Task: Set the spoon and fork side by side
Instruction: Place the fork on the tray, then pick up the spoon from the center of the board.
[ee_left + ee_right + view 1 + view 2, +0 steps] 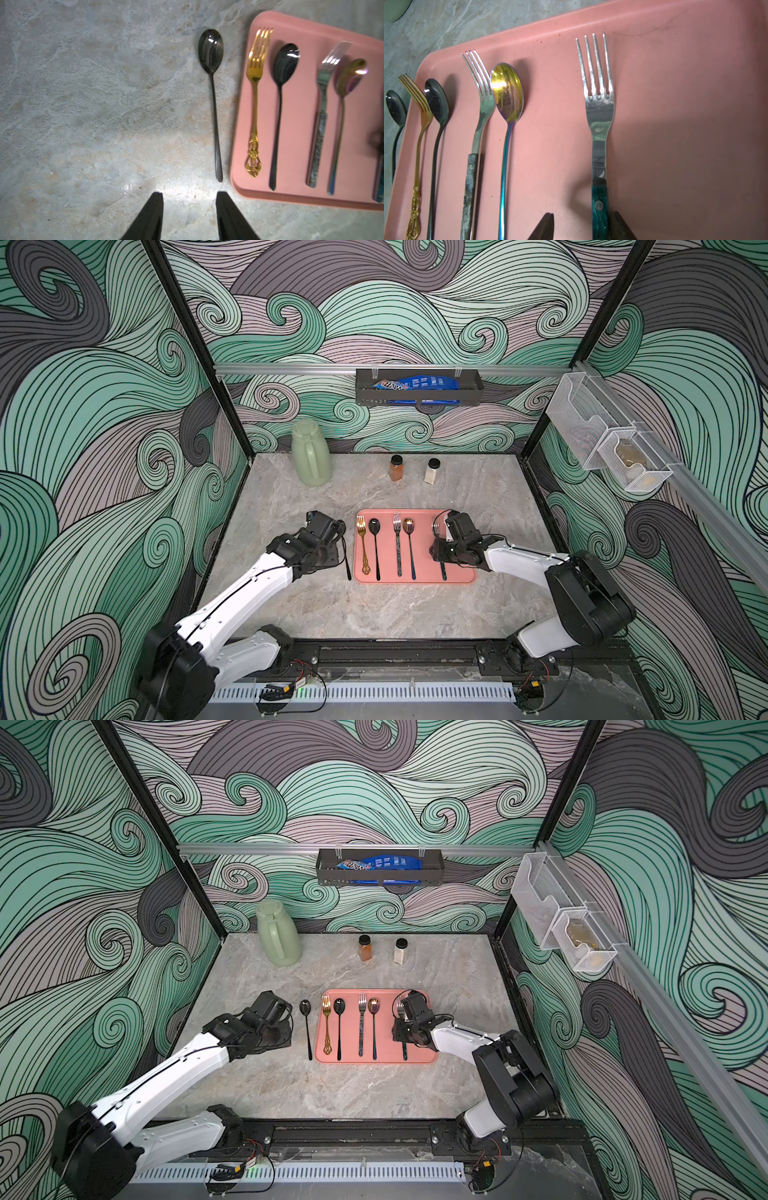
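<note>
A pink tray (461, 572) (675, 104) holds a gold fork (363, 547), a black spoon (375, 547), a dark-handled fork (397, 543), an iridescent spoon (409, 543) and a teal-handled fork (599, 116). Another black spoon (307, 1027) (214, 104) lies on the table just left of the tray. My left gripper (189, 195) hovers open over bare table, just short of that spoon's handle end. My right gripper (582, 214) stands open over the tray. The teal handle lies between its fingers, against one finger and well apart from the other.
A green jug (311, 454) and two spice jars (396, 468) (432, 471) stand along the back of the table. A dark basket (419, 391) with a blue packet hangs on the back wall. White wire holders (602, 443) hang on the right wall.
</note>
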Controlling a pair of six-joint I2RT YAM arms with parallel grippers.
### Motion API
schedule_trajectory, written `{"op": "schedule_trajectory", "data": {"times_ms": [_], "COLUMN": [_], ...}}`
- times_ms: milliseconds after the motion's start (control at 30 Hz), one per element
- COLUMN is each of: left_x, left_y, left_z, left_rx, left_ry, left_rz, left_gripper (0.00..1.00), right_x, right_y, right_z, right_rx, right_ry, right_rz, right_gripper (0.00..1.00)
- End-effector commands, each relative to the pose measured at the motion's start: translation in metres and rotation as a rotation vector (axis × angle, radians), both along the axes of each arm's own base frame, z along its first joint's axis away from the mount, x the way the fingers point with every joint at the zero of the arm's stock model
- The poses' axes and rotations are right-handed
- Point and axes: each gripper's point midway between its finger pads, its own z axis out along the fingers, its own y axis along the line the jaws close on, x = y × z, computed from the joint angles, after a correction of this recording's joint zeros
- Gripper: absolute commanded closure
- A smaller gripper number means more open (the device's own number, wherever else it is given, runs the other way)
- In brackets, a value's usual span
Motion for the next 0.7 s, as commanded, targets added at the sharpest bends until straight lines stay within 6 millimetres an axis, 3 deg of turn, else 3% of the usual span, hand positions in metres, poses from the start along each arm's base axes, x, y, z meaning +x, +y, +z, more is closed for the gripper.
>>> {"op": "schedule_trajectory", "data": {"times_ms": [0, 267, 533, 667], "left_x": [0.024, 0.045, 0.061, 0.066], "left_y": [-0.004, -0.034, -0.041, -0.043], "left_z": [0.000, -0.036, -0.071, -0.081], "left_rx": [0.032, -0.020, -0.001, 0.000], "left_ry": [-0.011, 0.088, 0.146, 0.154], "left_rz": [0.000, -0.052, -0.050, -0.046], "left_gripper": [0.55, 0.55, 0.56, 0.58], "right_x": [-0.002, 0.002, 0.004, 0.004], "right_y": [-0.001, -0.006, -0.030, -0.047], "right_z": [0.003, 0.029, 0.067, 0.076], "right_rx": [-0.009, -0.014, 0.017, 0.022], "right_ry": [0.026, -0.008, -0.086, -0.103], "right_rz": [-0.018, -0.020, -0.052, -0.081], "right_gripper": [0.52, 0.51, 0.51, 0.50]}}
